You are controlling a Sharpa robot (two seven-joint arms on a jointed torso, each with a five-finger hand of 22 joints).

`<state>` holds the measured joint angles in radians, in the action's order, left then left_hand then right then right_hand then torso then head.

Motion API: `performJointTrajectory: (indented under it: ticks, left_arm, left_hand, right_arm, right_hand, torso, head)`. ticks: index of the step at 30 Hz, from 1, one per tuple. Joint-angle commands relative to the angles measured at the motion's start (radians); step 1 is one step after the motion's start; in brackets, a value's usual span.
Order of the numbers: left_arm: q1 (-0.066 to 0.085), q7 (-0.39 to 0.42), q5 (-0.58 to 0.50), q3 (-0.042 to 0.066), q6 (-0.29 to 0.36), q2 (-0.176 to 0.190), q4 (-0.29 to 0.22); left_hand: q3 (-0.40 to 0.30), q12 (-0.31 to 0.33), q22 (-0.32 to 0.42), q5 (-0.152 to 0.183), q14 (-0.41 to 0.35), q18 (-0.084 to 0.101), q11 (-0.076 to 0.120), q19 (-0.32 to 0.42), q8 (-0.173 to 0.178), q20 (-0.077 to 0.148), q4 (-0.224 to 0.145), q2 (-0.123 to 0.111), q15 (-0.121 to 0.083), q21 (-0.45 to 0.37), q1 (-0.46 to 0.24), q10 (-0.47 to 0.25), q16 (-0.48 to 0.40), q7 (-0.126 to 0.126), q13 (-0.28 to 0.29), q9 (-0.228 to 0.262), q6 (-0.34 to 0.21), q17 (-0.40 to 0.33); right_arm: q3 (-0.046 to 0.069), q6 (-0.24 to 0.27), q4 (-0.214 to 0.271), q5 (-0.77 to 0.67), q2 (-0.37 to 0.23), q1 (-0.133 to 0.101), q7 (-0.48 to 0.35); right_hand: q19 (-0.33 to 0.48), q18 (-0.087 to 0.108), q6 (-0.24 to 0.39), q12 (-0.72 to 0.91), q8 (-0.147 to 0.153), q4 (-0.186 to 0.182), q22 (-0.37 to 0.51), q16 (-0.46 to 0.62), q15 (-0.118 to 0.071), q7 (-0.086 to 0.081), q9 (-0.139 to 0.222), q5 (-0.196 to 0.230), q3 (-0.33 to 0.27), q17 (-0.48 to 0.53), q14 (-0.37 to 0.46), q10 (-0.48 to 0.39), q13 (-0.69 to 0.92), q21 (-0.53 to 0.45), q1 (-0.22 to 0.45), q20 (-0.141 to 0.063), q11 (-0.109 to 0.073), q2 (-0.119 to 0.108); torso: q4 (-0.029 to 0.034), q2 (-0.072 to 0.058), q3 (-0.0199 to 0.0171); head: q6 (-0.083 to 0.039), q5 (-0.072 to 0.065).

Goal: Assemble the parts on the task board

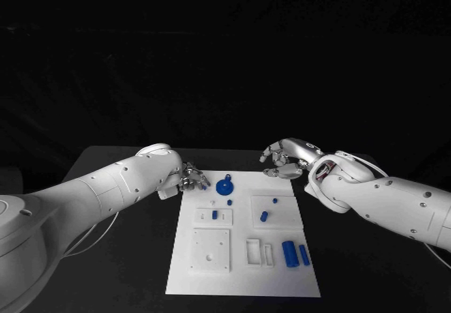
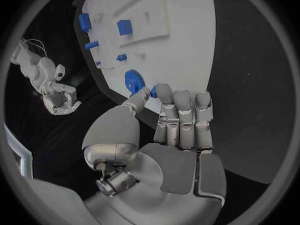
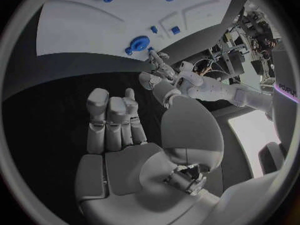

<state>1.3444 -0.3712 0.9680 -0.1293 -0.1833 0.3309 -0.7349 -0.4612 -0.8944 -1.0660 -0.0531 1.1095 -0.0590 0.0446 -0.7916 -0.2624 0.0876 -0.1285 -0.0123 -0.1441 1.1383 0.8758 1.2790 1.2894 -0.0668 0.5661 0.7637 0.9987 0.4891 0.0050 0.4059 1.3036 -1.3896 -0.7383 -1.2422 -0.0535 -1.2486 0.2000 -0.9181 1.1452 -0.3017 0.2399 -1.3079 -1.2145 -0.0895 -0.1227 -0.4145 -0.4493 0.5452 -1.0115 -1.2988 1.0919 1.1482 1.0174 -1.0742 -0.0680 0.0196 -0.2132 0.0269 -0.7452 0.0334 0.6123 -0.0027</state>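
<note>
On the black tabletop lies the white task board, long side running near to far, with small blue parts set about it. At its far left corner the left hand is down at the board's edge; the left wrist view shows its thumb and fingertips right at a small blue part beside the blue gear, a round toothed disc with a small knob. Whether it actually grips the small part or only touches it, I cannot tell.

Over the far right corner the right hand hangs above the dark tabletop with fingers curled inward, partly open and empty; its own wrist view shows the fingers folded side by side.

Further parts sit on the board: a small blue peg just near the gear, a blue block in a recessed plate on the left, a short blue pin on the right, and two blue cylinders lying side by side near the right edge.

No writing can be read on the board or the parts.
</note>
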Motion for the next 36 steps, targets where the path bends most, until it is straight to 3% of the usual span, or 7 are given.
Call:
performJointTrajectory:
  ticks: [1,9,12,24,25,26,36]
  left_arm:
    - [-0.002,0.007,-0.013,-0.001,-0.006,-0.003,0.000]
    - [-0.002,0.006,-0.014,0.000,-0.008,-0.003,0.001]
    - [-0.002,0.003,-0.014,0.000,-0.009,-0.004,0.002]
    - [-0.002,-0.001,-0.011,0.000,0.004,-0.002,0.002]
    - [-0.002,-0.001,-0.010,0.000,0.007,-0.002,0.002]
    - [-0.002,-0.001,-0.009,0.000,0.005,-0.002,0.001]
    - [-0.001,0.000,-0.037,0.000,0.027,0.013,-0.018]
  left_hand:
    - [0.000,0.005,-0.002,-0.002,-0.004,0.011,-0.003,0.006,-0.001,0.142,-0.010,0.016,0.001,-0.007,0.004,0.002,0.005,-0.003,0.001,-0.002,-0.001,0.000]
    - [-0.005,0.006,-0.004,-0.007,-0.003,0.012,-0.003,0.006,-0.002,0.142,-0.034,0.034,0.002,-0.008,0.018,0.003,0.006,-0.004,0.003,-0.006,-0.001,0.000]
    - [-0.013,0.007,-0.006,-0.069,-0.003,0.015,-0.004,0.005,-0.002,0.141,-0.057,0.050,0.003,-0.008,0.027,0.005,0.007,-0.005,0.004,-0.009,0.000,0.000]
    - [-0.022,0.007,-0.010,-0.098,0.000,0.016,-0.003,0.001,-0.007,0.141,-0.089,0.074,0.002,-0.008,0.036,0.008,0.009,-0.003,0.007,-0.013,0.007,0.000]
    - [-0.027,0.006,-0.011,-0.107,0.001,0.016,-0.001,0.000,-0.010,0.141,-0.097,0.082,0.002,-0.008,0.042,0.010,0.010,-0.002,0.007,-0.012,0.012,0.000]
    - [-0.040,0.004,-0.013,-0.169,0.007,0.017,0.005,-0.004,-0.025,0.141,-0.116,0.105,-0.001,-0.005,0.054,0.018,0.015,0.004,0.009,-0.008,0.037,0.002]
    - [-0.048,0.006,-0.019,-0.226,0.021,0.017,0.014,-0.016,-0.038,0.145,-0.153,0.119,-0.005,-0.002,0.032,0.035,0.021,0.015,0.011,-0.014,0.067,0.002]
  right_arm:
    - [0.000,-0.011,0.000,-0.005,0.001,0.000,-0.001]
    - [0.000,-0.011,-0.001,-0.005,0.002,0.000,-0.001]
    - [0.000,-0.012,-0.001,-0.005,0.002,0.000,-0.001]
    - [0.000,-0.013,-0.001,-0.005,0.002,0.000,-0.001]
    - [0.000,-0.013,-0.001,-0.005,0.003,0.000,-0.001]
    - [0.000,-0.014,-0.001,-0.005,0.003,0.000,0.000]
    - [0.000,-0.016,-0.001,-0.005,0.001,0.000,0.001]
  right_hand:
    - [-0.001,0.062,0.002,0.005,0.000,-0.004,-0.013,0.004,-0.004,-0.008,-0.001,-0.005,-0.003,-0.001,-0.002,-0.003,-0.001,-0.006,0.001,-0.004,-0.003,-0.006]
    - [-0.001,0.062,0.002,0.005,0.000,-0.004,-0.013,0.004,-0.004,-0.008,-0.001,-0.005,-0.003,-0.001,-0.003,-0.003,-0.001,-0.006,0.000,-0.004,-0.003,-0.006]
    - [-0.001,0.062,0.002,0.005,0.000,-0.004,-0.013,0.004,-0.004,-0.008,-0.001,-0.005,-0.003,-0.001,-0.003,-0.003,-0.001,-0.006,0.000,-0.004,-0.003,-0.006]
    - [-0.001,0.062,0.002,0.005,0.000,-0.004,-0.013,0.004,-0.004,-0.008,-0.001,-0.005,-0.003,-0.001,-0.003,-0.003,-0.001,-0.006,0.000,-0.004,-0.003,-0.006]
    - [-0.001,0.062,0.002,0.005,0.000,-0.004,-0.013,0.004,-0.004,-0.008,-0.001,-0.005,-0.003,-0.001,-0.003,-0.003,-0.001,-0.006,0.000,-0.004,-0.003,-0.006]
    - [-0.001,0.062,0.002,0.005,0.000,-0.004,-0.013,0.004,-0.004,-0.008,-0.001,-0.005,-0.003,-0.001,-0.003,-0.003,-0.001,-0.006,0.000,-0.004,-0.003,-0.006]
    - [-0.001,0.062,0.002,0.006,0.000,-0.004,-0.013,0.004,-0.004,-0.008,-0.001,-0.006,-0.003,-0.001,-0.003,-0.003,-0.001,-0.006,0.000,-0.004,-0.003,-0.006]
  torso:
    - [0.0000,0.000,0.0005]
    - [-0.0001,0.000,0.0000]
    - [-0.0001,0.000,0.0000]
    - [0.0008,0.000,0.0005]
    - [0.0005,0.000,0.0005]
    - [0.0004,0.000,0.0005]
    - [0.0010,0.001,0.0004]
  head:
    - [-0.001,0.000]
    - [-0.001,0.000]
    - [-0.001,0.000]
    - [0.000,0.001]
    - [0.000,0.001]
    - [0.000,0.001]
    - [-0.001,0.005]
